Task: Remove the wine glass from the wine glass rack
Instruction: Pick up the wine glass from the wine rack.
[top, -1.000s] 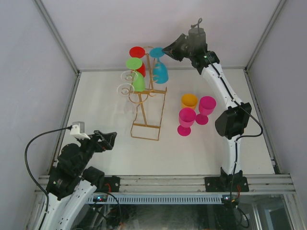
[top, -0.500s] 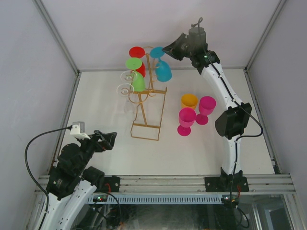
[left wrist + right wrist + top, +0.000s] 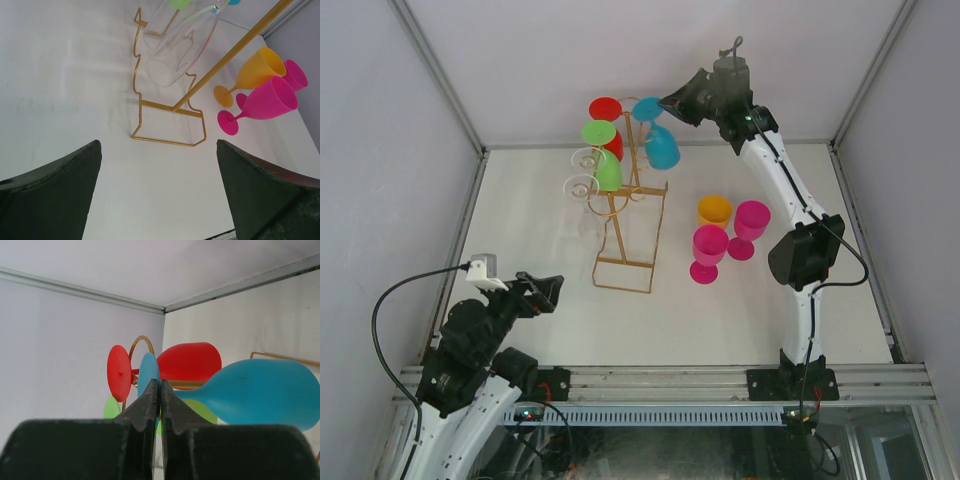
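Wine glass (image 3: 260,390) foot in right end effector (image 3: 159,386) | bowl cropped | left end effector (image 3: 159,144) wide

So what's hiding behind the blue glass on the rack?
Seen from the right wrist camera, a red glass hangs right behind the blue glass. Bits of a green glass peek out lower down, but most of the green one is covered.

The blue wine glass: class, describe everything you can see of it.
The blue wine glass looks like opaque turquoise plastic: round foot, short stem, rounded bowl. It hangs tilted, foot up, bowl down, high on the gold rack, right of its post in the top view. The right gripper is shut on its foot's rim.
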You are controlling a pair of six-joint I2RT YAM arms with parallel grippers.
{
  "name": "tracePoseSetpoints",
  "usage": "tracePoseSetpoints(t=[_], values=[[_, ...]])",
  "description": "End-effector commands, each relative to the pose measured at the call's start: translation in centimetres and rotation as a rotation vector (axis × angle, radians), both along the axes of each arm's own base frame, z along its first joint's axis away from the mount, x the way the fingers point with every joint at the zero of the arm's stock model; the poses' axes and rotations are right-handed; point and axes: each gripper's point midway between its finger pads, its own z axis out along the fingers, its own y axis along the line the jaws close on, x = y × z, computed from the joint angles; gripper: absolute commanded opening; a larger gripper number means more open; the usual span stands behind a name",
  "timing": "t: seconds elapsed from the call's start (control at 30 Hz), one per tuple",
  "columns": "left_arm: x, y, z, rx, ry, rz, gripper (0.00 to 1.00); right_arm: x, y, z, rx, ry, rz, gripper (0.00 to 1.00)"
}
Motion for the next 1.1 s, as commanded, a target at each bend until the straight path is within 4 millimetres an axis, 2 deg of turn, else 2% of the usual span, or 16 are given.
tracePoseSetpoints(t=[0.0,1.07], values=[[0.5,-0.3,0.6,0.002,-0.028,-0.007,1.00,-1.9,-0.5,7.0,0.057,-0.144,-0.008,0.00],[0.6,-0.3,0.5,0.003,-0.025,-0.006,1.00,-2.2,-1.7,8.4,0.063,-0.161,-0.045,0.00]])
